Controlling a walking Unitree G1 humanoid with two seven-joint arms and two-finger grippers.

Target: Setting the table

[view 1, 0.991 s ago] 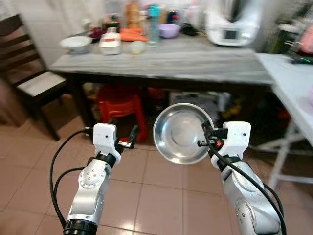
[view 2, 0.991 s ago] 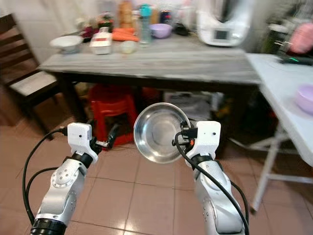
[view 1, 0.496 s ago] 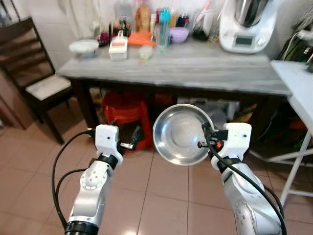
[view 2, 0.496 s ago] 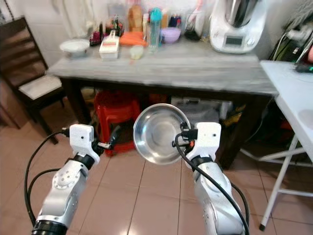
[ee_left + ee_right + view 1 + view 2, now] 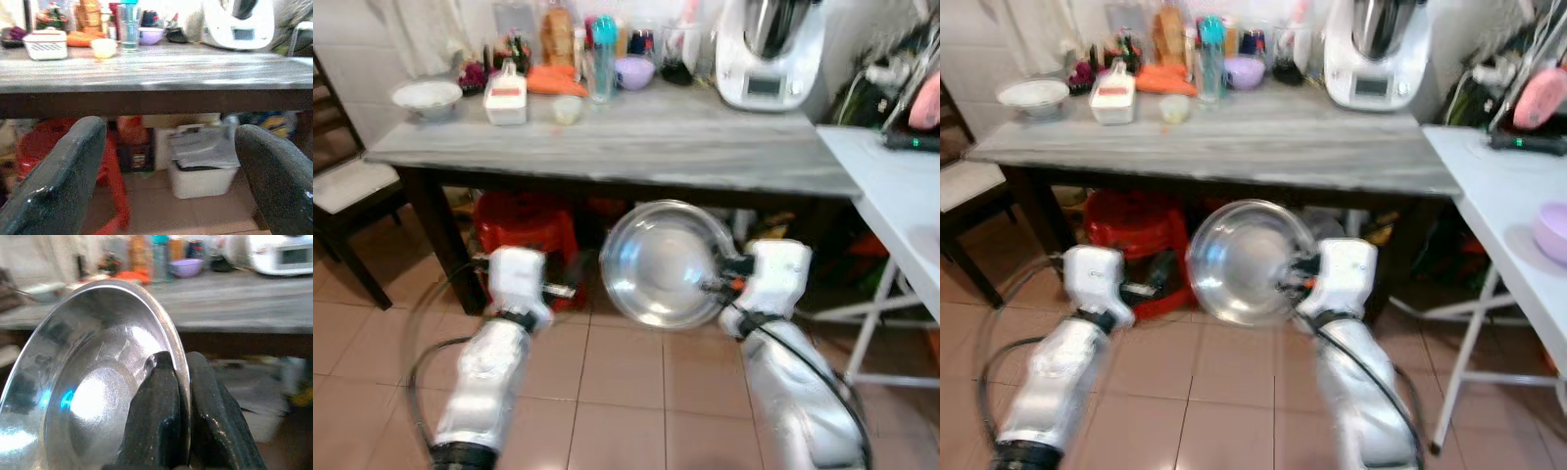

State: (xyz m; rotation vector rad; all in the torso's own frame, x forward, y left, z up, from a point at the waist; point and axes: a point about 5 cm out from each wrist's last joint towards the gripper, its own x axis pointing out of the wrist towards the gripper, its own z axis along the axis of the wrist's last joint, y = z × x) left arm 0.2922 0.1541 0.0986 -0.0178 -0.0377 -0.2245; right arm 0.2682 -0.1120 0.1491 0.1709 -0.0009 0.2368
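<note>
A shiny steel bowl [image 5: 661, 262] hangs in the air before the dark wooden table [image 5: 636, 147], its hollow facing me. My right gripper [image 5: 713, 277] is shut on the bowl's rim; in the right wrist view its fingers [image 5: 168, 401] pinch the rim of the steel bowl [image 5: 93, 396] from both sides. My left gripper [image 5: 570, 290] is held at the same height to the bowl's left, open, with nothing between its fingers [image 5: 58, 181]. Both grippers are above the level of the tabletop.
At the table's back stand a white bowl [image 5: 427, 95], a white box [image 5: 506, 96], bottles, a purple bowl [image 5: 634, 70] and a white kitchen machine [image 5: 770, 54]. A red stool [image 5: 524, 225] stands under it. A dark chair [image 5: 342, 191] is on the left, a white folding table [image 5: 891, 186] on the right.
The whole picture has shifted: the camera has moved nearer the table and turned a little, with blur. The bowl stays gripped in my right gripper; the left stays open.
</note>
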